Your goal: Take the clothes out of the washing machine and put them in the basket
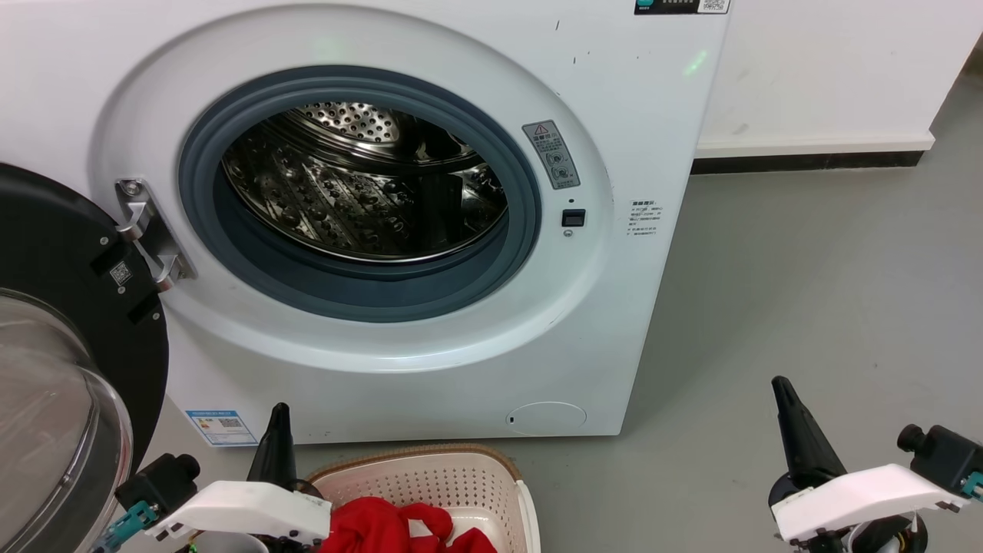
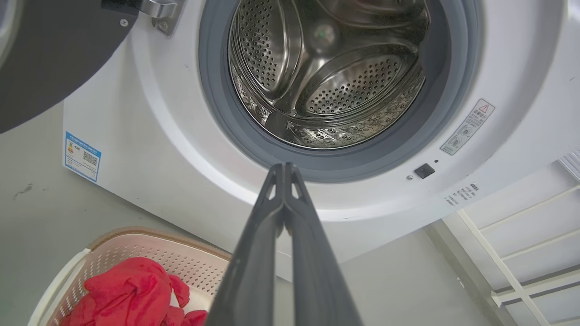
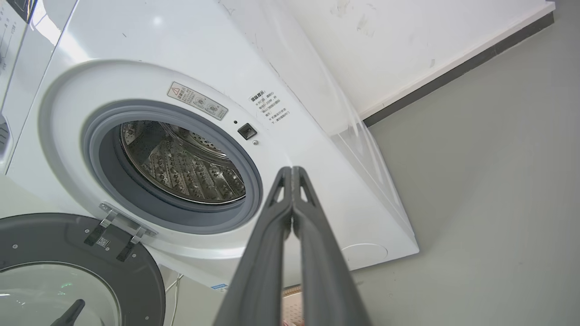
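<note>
Left tool (image 2: pixel 284 167) and right tool (image 3: pixel 292 170) both pinched closed, empty; clothes (image 2: pixel 127 290) lie in basket (image 2: pixel 199 267)

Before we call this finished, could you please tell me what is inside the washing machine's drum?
The drum shows bare perforated steel walls and ribs. Its lowest front strip is covered by the grey door ring. Red clothes lie in the basket.

On the large white front-loading washing machine (image 1: pixel 430 361) a grey sticker (image 1: pixel 551 153) shows a red warning triangle; a blue-edged label (image 1: pixel 221 427) low on its front has a QR code. The lettering is too small to read.
</note>
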Motion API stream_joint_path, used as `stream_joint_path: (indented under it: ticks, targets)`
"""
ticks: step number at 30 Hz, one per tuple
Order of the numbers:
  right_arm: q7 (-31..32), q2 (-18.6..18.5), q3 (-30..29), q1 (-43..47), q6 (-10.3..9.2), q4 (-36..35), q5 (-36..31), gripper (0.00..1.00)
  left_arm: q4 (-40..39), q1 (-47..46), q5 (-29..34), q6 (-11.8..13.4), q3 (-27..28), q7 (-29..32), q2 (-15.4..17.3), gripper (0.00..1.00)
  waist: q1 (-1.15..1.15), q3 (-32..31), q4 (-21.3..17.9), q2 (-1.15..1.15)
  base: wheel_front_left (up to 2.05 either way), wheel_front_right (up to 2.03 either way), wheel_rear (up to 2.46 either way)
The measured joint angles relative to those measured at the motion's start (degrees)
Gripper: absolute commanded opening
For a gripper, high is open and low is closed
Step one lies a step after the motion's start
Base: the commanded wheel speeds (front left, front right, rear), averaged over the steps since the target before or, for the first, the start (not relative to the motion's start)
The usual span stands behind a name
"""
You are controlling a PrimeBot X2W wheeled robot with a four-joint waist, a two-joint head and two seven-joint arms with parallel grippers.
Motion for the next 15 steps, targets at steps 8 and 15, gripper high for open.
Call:
stream_joint_path:
  ticks: [8,15]
  targets:
    - [0.74,-0.13,-0.55,-0.79,0.0,0.69,6.81,0.0,0.19,-0.32,-6.35,-0.67,0.76,1.52,0.0,0.0,0.0,0.13,0.24,0.0,0.0,0.0,0.0]
    - [1.68,-0.21,-1.07,-1.26,0.0,1.23,12.26,0.0,0.33,-1.0,-11.57,-1.51,1.37,2.82,-0.01,0.0,0.0,0.24,0.44,0.0,0.0,0.0,0.0]
